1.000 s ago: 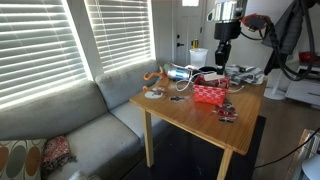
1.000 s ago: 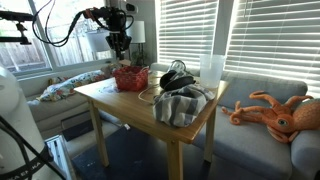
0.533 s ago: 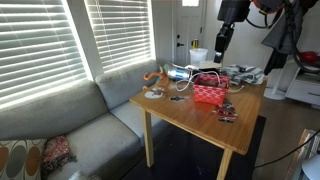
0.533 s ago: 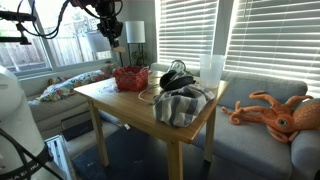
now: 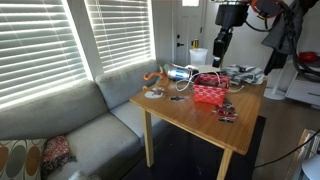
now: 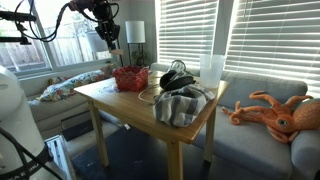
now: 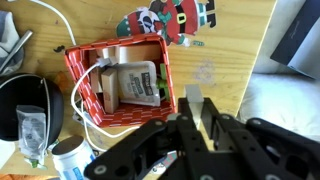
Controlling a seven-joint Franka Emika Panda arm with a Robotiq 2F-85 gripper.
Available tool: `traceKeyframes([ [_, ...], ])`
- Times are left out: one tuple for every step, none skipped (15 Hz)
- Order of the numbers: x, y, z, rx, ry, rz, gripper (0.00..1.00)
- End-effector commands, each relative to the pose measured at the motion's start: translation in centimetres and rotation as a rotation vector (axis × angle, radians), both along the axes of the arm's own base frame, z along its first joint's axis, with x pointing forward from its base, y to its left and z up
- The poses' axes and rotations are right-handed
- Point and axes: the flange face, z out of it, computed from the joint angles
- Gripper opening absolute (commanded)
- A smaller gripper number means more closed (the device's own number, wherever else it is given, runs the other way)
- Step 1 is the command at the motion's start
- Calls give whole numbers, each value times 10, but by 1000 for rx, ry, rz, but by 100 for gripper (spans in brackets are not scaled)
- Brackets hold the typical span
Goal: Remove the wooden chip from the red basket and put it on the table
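Small flat tan-brown wooden chip point(image 7: 106, 88): lies inside the bright red rectangular perforated basket point(image 7: 118, 85), toward its left half. It sits against a white labelled packet point(image 7: 135, 82) and seems partly tucked under it; its outline is hard to separate from the packet. A white cable point(image 7: 84, 92) loops over the same side of the basket. The chip does not resolve in either exterior view.

Chip vs. end effector, wrist view: the black Robotiq gripper point(image 7: 203, 98) enters from the lower edge. Its fingertips are over bare wood just off the basket's right wall, so the chip is up and to the left of them, with the packet between. No contact with the chip, basket or packet.

Exterior views: the gripper point(image 5: 219, 48) point(image 6: 112, 35) hangs well above the basket point(image 5: 209, 92) point(image 6: 130, 78), fingers pointing down and clear of everything on the table.

Gripper state: two fingers close together with a narrow pale strip between them. That is something pinched, so the gripper is closed on it.

Surroundings: the basket stands on the square light-wood table point(image 5: 180, 110) point(image 6: 125, 100) point(image 7: 235, 50). A flat red-and-white Santa figure point(image 7: 165, 20) lies on the wood just beyond the basket's far edge. A black round object point(image 7: 25, 100) sits left of the basket. An orange curved item point(image 5: 152, 75) is near the table's far corner, well apart from the basket.
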Motion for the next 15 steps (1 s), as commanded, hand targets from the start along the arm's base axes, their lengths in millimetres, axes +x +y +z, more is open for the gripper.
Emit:
traceKeyframes([
  [15, 20, -7, 51, -49, 7, 4],
  [24, 33, -11, 78, -75, -1, 4],
  [31, 46, -17, 98, -100, 4, 4],
  [38, 61, -25, 116, -129, 3, 4],
  [45, 73, -33, 120, -150, 6, 4],
  [52, 86, -44, 131, -173, 2, 4],
  [59, 96, -53, 143, -202, -12, 4],
  [67, 104, -66, 155, -223, -30, 4],
  [74, 110, -76, 166, -236, -48, 4],
  [80, 114, -86, 175, -249, -70, 4],
  [86, 117, -96, 179, -259, -87, 4],
  [92, 118, -103, 180, -267, -105, 4],
  [98, 118, -110, 169, -275, -120, 4],
  [104, 118, -114, 159, -282, -132, 4],
  [110, 117, -115, 150, -283, -145, 4],
])
